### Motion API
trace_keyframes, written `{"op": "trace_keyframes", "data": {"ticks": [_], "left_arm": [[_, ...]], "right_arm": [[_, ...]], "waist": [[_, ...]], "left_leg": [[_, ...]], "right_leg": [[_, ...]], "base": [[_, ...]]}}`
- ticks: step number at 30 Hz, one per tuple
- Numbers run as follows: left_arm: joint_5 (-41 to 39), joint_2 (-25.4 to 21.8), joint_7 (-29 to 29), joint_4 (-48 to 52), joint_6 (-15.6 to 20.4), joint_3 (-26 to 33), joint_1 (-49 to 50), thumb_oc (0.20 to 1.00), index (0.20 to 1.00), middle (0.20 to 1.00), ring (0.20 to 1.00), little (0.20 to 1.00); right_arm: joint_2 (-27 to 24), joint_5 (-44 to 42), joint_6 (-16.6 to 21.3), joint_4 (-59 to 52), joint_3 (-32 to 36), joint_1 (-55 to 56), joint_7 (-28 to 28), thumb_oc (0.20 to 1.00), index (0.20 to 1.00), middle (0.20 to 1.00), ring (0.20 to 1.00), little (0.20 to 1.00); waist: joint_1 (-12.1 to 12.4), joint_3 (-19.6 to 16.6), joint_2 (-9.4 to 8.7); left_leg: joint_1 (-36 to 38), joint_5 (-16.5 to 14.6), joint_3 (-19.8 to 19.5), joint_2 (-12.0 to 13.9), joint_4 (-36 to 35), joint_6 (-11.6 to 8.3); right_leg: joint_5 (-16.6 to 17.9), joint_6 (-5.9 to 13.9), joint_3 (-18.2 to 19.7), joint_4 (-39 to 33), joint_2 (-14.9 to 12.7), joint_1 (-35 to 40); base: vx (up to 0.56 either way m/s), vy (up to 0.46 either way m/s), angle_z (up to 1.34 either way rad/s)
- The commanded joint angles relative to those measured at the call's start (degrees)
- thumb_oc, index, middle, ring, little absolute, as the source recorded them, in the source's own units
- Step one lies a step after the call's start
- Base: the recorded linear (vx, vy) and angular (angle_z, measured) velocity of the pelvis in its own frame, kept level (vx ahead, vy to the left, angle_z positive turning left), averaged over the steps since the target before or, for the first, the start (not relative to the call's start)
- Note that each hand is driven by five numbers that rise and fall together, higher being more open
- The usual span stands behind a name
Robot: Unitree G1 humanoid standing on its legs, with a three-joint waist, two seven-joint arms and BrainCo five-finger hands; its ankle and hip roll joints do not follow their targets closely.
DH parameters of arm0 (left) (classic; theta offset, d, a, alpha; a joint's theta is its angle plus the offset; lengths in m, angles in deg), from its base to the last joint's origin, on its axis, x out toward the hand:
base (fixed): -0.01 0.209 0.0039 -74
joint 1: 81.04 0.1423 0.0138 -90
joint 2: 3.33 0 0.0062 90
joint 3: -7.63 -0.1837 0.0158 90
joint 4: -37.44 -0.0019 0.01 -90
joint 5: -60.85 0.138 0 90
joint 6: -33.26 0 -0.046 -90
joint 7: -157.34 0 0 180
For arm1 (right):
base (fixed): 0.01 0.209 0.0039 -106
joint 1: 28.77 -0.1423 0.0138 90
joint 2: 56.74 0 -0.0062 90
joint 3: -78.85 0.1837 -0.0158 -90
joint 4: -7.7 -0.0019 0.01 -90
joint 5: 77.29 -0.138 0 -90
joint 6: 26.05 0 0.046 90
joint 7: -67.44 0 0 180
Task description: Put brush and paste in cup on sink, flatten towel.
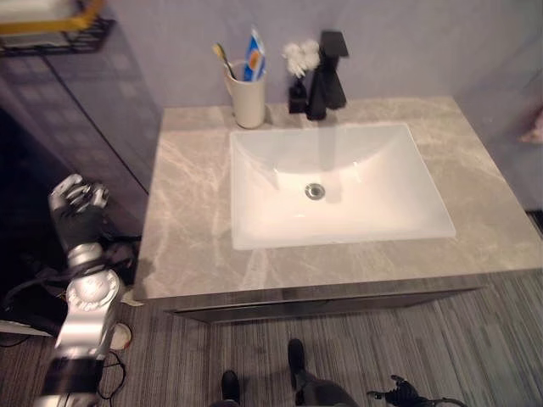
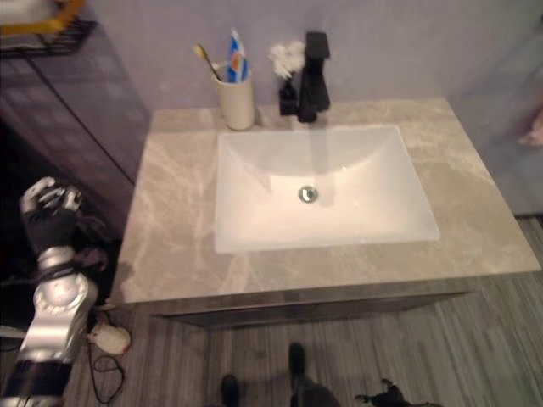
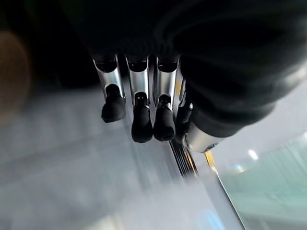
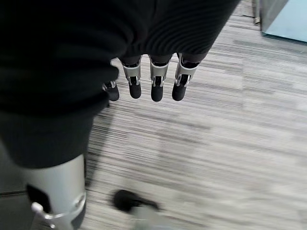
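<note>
A cream cup [image 1: 248, 100] stands at the back left of the marble counter [image 1: 187, 220], next to the black faucet [image 1: 327, 76]. A toothbrush [image 1: 223, 59] and a blue and white toothpaste tube [image 1: 254, 55] stand upright inside the cup. My left hand [image 1: 76, 208] is raised beside the counter's left edge, well short of the cup, with closed fingers [image 3: 141, 110] holding nothing. My right hand [image 4: 157, 81] hangs over the striped floor, fingers loose and empty.
A white rectangular basin [image 1: 254, 195] takes up the counter's middle. A small dark bottle with white flowers [image 1: 299, 64] sits by the faucet. A black wire shelf [image 1: 51, 34] hangs at the upper left above a dark panel. Something pink [image 1: 534, 127] shows at the right edge.
</note>
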Motion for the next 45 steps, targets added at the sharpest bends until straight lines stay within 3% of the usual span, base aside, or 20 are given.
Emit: {"op": "trace_keyframes", "data": {"ticks": [1,5,9,17,18,19,20,21,22,25,27,32,36,45], "left_arm": [[1.24,0.55,5.79,4.25,5.24,1.1,-1.44,0.2,0.2,0.2,0.2,0.2],[-3.15,2.86,11.03,5.32,5.45,-0.45,2.4,0.2,0.2,0.2,0.2,0.2],[-4.28,4.71,13.8,1.81,2.94,-6.36,3.74,0.2,0.2,0.2,0.2,0.2],[-1.64,9.66,10.07,-28.57,-3.52,-9.17,4.98,0.2,0.2,0.2,0.2,0.2],[0.51,8.96,9.85,-30.85,-3.06,-9.91,4.47,0.2,0.2,0.2,0.2,0.2],[8.08,8.1,8.81,-38.03,-4.35,-12.54,3.32,0.2,0.2,0.2,0.2,0.2],[9.44,8.79,8.7,-44.38,-5.54,-14.26,1.97,0.464,0.464,0.464,0.464,0.464],[11.74,9.36,8.56,-55.66,-7.63,-16.55,-0.32,0.793,0.793,0.793,0.793,0.793],[13.29,10.68,9.25,-67.71,-10.52,-18.16,-2.71,1.0,1.0,1.0,1.0,1.0],[14.99,12.94,14.89,-81.81,-15.33,-17.87,-3.52,1.0,1.0,1.0,1.0,1.0],[18.37,13.58,18.32,-84.68,-16.19,-18.93,-3.6,1.0,1.0,1.0,1.0,1.0],[20.31,13.32,21.13,-80.36,-14.08,-24.42,-5.77,1.0,1.0,1.0,1.0,1.0],[23.02,13.08,22.95,-76.45,-13.41,-31.04,-8.06,1.0,1.0,1.0,1.0,1.0],[27.78,13.32,23.7,-76.68,-13.48,-34.32,-8.24,1.0,1.0,1.0,1.0,1.0]], "right_arm": [[1.31,-0.54,0.15,2.81,1.47,0.65,-1.21,1.0,1.0,1.0,1.0,1.0],[1.95,-0.93,0.6,1.89,1.37,1.4,-2.43,1.0,1.0,1.0,1.0,1.0],[2.52,0.66,0.46,1.46,-0.2,1.73,-2.16,1.0,1.0,1.0,1.0,1.0],[2.88,1.03,0.22,2.82,1.16,3.31,-1.14,1.0,1.0,1.0,1.0,1.0],[3.04,1.3,0.1,3.08,1.1,3.33,-0.98,1.0,1.0,1.0,1.0,1.0],[3.24,1.43,-0.07,3.76,1.08,2.97,-0.78,1.0,1.0,1.0,1.0,1.0],[3.58,1.41,0.34,4.14,0.56,2.93,-0.64,1.0,1.0,1.0,1.0,1.0],[3.69,1.41,0.25,5.4,-0.13,2.38,-0.27,1.0,1.0,1.0,1.0,1.0],[3.03,0.54,0.48,4.86,-0.16,1.07,-0.01,1.0,1.0,1.0,1.0,1.0],[2.13,0.76,0.1,3.43,-0.59,-0.7,-1.69,1.0,1.0,1.0,1.0,1.0],[1.63,3.11,-0.76,3.39,-1.76,-1.61,-3.55,1.0,1.0,1.0,1.0,1.0],[0.93,5.4,-1.77,3.87,-2.81,-2.16,-4.99,1.0,1.0,1.0,1.0,1.0],[0.69,5.6,-2.18,3.14,-3.59,-2.12,-6.59,1.0,1.0,1.0,1.0,1.0],[0.15,4.27,-2.96,4.41,-1.65,-1.49,-6.9,1.0,1.0,1.0,1.0,1.0]], "waist": [[0.44,-2.6,-2.01],[1.97,-2.81,-3.16],[2.92,-1.78,-4.02],[2.61,-1.64,-4.91],[2.6,-1.73,-5.02],[2.6,-1.97,-5.21],[2.59,-2.21,-5.41],[2.27,-2.54,-5.72],[1.34,-2.45,-5.6],[-0.29,-2.69,-5.29],[-0.94,-2.89,-4.8],[-1.84,-2.5,-4.16],[-2.86,-0.22,-4.31],[-4.54,1.31,-4.38]], "left_leg": [[0.2,0.41,-3.71,0.66,0.5,-0.4],[1.55,-0.46,-5.03,-0.49,1.37,0.6],[2.49,-0.96,-6.99,-1.24,2.0,1.79],[4.21,-1.82,-7.09,-2.29,2.22,3.01],[4.36,-1.97,-7.03,-2.36,2.26,3.08],[4.61,-2.07,-7.16,-2.33,2.38,3.14],[4.58,-2.02,-7.49,-2.41,2.5,3.14],[4.66,-2.28,-8.89,-2.61,2.78,3.33],[4.59,-2.92,-10.19,-3.32,3.84,3.69],[4.62,-4.45,-10.47,-4.95,5.93,4.59],[4.76,-5.5,-9.97,-5.82,6.89,5.15],[4.52,-6.05,-7.64,-6.88,7.62,6.02],[3.46,-7.09,-6.57,-9.08,9.69,7.19],[4.81,-8.81,-3.11,-11.74,10.1,8.99]], "right_leg": [[-2.84,5.82,0.57,0.39,-5.58,3.27],[-3.36,6.09,-1.05,0.6,-6.53,5.95],[-4.6,5.97,-2.59,3.82,-6.63,6.82],[-5.02,6.08,-2.74,4.21,-6.62,8.44],[-5.03,6.1,-2.47,4.11,-6.55,8.52],[-5.06,6.13,-1.99,4.08,-6.41,8.62],[-4.88,6.09,-1.54,4.13,-6.28,8.36],[-4.62,5.94,-0.36,4.54,-5.87,7.87],[-4.35,5.86,1.16,5.37,-5.43,7.21],[-3.7,5.93,4.28,6.13,-4.99,6.26],[-3.25,6.05,6.17,6.46,-4.71,5.56],[-2.15,7.12,7.74,7.39,-5.34,4.19],[-0.09,8.33,9.01,8.27,-7.25,2.5],[3.66,9.89,13.89,9.28,-8.55,-0.28]], "base": [[0.02,0.064,0.19],[0.0,0.085,0.23],[-0.03,0.042,0.24],[-0.01,0.033,0.07],[0.0,0.0,0.0],[-0.01,0.011,-0.04],[-0.02,0.012,-0.13],[-0.05,0.039,-0.31],[-0.06,0.055,-0.37],[-0.06,0.093,-0.51],[-0.07,0.141,-0.89],[-0.08,0.128,-0.57],[-0.13,0.144,-0.04],[-0.07,0.137,-0.35]]}}
